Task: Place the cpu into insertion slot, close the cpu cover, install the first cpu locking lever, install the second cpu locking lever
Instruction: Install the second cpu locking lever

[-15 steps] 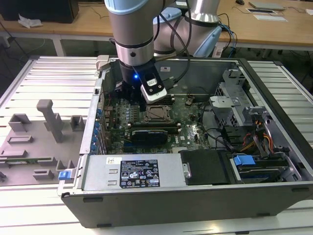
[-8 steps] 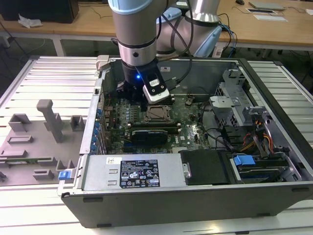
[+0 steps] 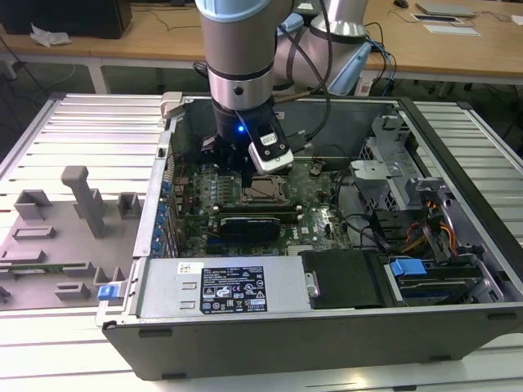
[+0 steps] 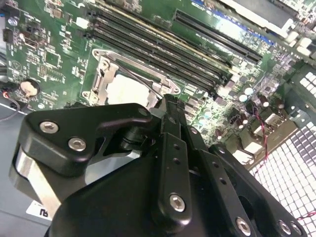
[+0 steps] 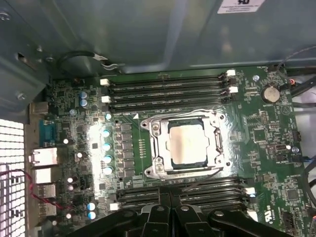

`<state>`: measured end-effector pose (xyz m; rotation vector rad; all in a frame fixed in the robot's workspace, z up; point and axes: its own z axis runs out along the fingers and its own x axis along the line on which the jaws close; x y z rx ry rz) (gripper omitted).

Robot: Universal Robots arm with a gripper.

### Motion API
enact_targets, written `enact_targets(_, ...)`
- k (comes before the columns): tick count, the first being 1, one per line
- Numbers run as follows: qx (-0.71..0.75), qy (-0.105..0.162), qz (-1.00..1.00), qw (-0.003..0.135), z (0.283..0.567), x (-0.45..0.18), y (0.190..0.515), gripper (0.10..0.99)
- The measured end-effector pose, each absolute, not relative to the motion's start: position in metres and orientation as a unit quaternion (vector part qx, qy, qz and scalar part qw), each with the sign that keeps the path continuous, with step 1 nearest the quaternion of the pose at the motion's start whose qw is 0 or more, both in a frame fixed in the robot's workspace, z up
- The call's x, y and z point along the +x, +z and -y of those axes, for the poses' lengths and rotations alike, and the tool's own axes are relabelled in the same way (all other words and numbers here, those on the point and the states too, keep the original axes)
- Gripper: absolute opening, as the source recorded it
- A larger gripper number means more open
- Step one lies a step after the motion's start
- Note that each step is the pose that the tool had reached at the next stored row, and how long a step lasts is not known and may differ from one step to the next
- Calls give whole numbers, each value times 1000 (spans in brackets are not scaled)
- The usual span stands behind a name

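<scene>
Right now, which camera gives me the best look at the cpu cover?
The first wrist view: the cpu cover faces the camera unobstructed, framing the cpu. In the second wrist view the gripper body hides part of it. In the exterior view it sits small below the arm.

Robot arm [image 3: 237, 49]: thick cylindrical links in brushed silver-grey metal, with a pale blue ring cap at the upper joint and black bands at the seams. A second silver link [image 3: 339, 37] sits behind it. Black cables [image 3: 315, 69] loop from the arm down toward the wrist. Just above the hand, a small blue light [image 3: 240, 127] glows on the black wrist section, and a white-cased camera module [image 3: 271, 152] is mounted beside it. Hand [image 4: 165, 106]: matte black, built from flat linkage bars joined by silver round-head screws [image 4: 176, 202], with a bare metal block [image 4: 29, 173] at one side.
</scene>
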<state>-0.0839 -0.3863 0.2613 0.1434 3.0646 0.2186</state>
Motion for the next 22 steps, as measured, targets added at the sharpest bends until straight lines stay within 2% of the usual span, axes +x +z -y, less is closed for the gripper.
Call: enact_targets(22, 48, 75, -996, 31, 389, -85, 225, 106)
